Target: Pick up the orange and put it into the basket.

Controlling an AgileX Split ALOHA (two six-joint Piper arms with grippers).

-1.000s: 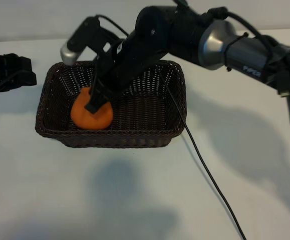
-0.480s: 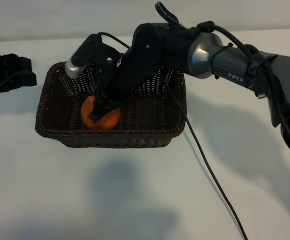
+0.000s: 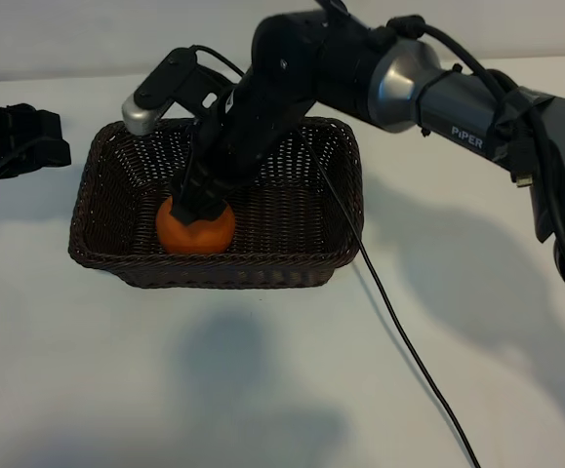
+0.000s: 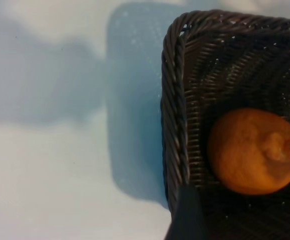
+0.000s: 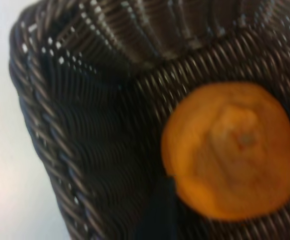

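One small round matte orange (image 3: pixel 195 228) sits inside your dark brown woven wicker basket (image 3: pixel 343 226); placement looks done. Right gripper (image 3: pixel 196 207) just above it, jaws probably parted, though I cannot tell; lift clear next.

Orange (image 3: pixel 195 229) inside basket (image 3: pixel 341 255)

Black right arm (image 3: pixel 292 78), silver joint (image 3: pixel 404 83), white "PiPER" lettering, black cable (image 3: pixel 399 322).

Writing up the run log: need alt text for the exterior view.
An orange sits inside a dark wicker basket on a white table, with the right gripper just above it. The left gripper hovers above the table at the far left.
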